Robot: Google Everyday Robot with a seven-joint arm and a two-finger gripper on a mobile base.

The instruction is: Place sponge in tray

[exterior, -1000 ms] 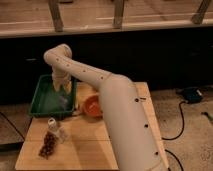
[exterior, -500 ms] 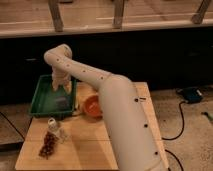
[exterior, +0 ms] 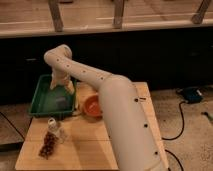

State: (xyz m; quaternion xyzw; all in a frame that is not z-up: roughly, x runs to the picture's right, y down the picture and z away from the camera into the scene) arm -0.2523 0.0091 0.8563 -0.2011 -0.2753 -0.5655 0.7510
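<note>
1. We see the gripper hanging over the green tray, at its back right part.
2. We cannot tell how it stands or what it holds.
3. A grey patch lies on the tray floor below it; we cannot say whether it is the sponge.
4. The tray sits at the wooden table's left rear, with an orange bowl just beside it.

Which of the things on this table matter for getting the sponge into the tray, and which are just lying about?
Belong to the job:
- green tray, at the table's back left corner
- sponge, a dim patch lying in the tray
- pincer, hanging over the tray

Just lying about:
- orange bowl, right of the tray
- small bottle
- dark red bunch of grapes
- table
</note>
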